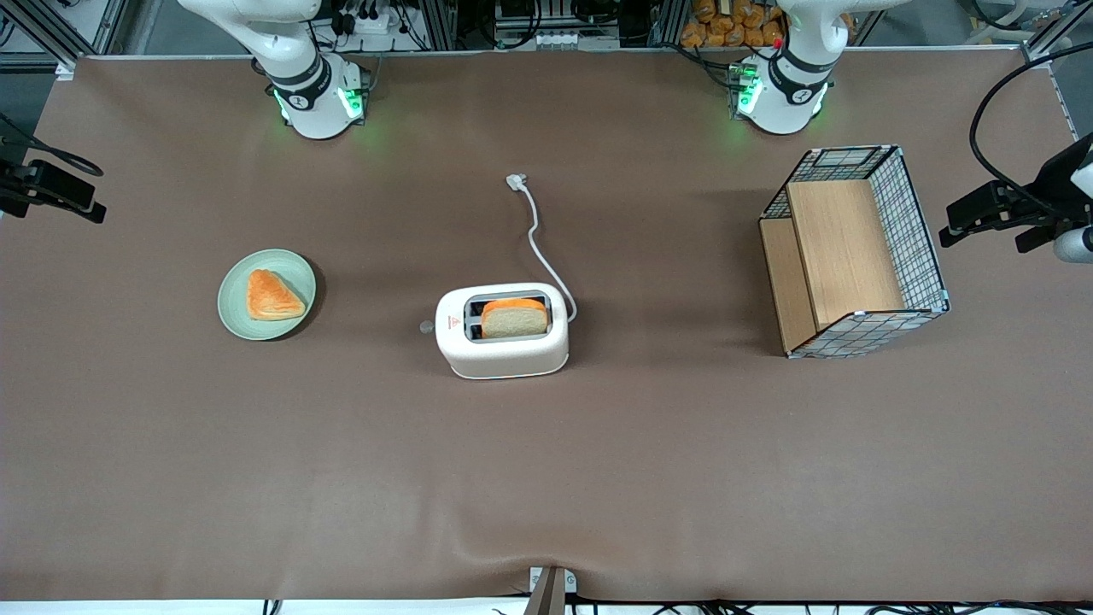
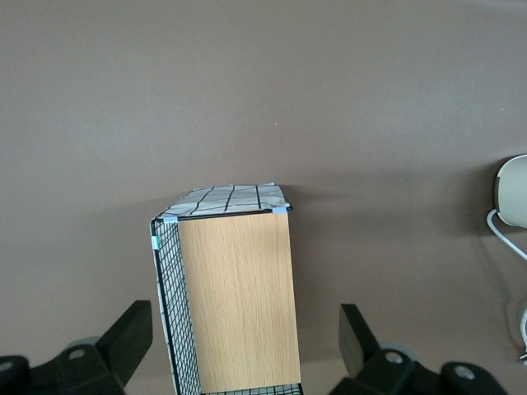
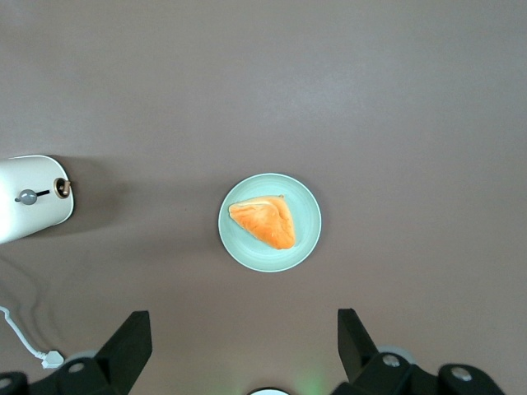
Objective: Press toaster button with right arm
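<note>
toaster button (image 1: 425,326) pokes from toaster's (image 1: 502,331) end face, mid-table, facing working arm's end | bread slice (image 1: 514,318) in slot | pastry plate (image 1: 243,303) nearby | gripper (image 3: 245,350) high above plate, fingers spread, holding nothing

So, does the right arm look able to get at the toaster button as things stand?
Probably yes. The button sticks out of the toaster on the end facing the plate, with bare table between. The open hand hangs high above the plate.
</note>
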`<state>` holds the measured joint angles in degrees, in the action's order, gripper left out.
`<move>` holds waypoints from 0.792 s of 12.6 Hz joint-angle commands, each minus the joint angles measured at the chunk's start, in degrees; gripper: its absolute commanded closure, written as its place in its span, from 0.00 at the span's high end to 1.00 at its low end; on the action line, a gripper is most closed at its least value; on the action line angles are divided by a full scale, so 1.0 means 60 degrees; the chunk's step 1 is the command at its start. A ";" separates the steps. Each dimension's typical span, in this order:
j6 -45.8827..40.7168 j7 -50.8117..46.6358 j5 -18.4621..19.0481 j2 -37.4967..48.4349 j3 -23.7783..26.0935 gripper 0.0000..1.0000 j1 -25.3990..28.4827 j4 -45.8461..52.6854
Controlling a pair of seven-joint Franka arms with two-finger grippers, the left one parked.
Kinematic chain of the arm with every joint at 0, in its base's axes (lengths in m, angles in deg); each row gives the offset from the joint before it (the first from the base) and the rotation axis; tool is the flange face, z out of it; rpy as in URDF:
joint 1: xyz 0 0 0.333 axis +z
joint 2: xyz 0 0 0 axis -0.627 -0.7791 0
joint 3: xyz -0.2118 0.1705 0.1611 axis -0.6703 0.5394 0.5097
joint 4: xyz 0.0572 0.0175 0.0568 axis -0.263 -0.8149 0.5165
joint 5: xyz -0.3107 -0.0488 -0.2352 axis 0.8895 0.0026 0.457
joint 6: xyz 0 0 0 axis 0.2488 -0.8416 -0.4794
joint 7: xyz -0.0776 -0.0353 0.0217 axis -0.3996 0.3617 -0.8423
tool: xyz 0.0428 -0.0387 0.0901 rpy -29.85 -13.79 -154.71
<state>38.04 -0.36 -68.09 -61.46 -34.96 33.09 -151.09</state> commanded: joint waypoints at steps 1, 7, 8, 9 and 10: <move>-0.0033 0.0026 -0.0166 0.0102 0.0072 1.00 -0.0084 -0.0038; 0.0040 0.0012 -0.0166 0.0073 0.0072 1.00 -0.0128 0.0035; 0.0040 0.0012 -0.0166 0.0087 0.0072 1.00 -0.0128 0.0035; 0.0055 0.0012 -0.0180 0.0073 0.0072 1.00 -0.0113 0.0049; 0.0055 0.0012 -0.0166 0.0072 0.0072 1.00 -0.0099 0.0050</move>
<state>38.28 -0.36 -68.12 -61.46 -34.96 33.09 -150.98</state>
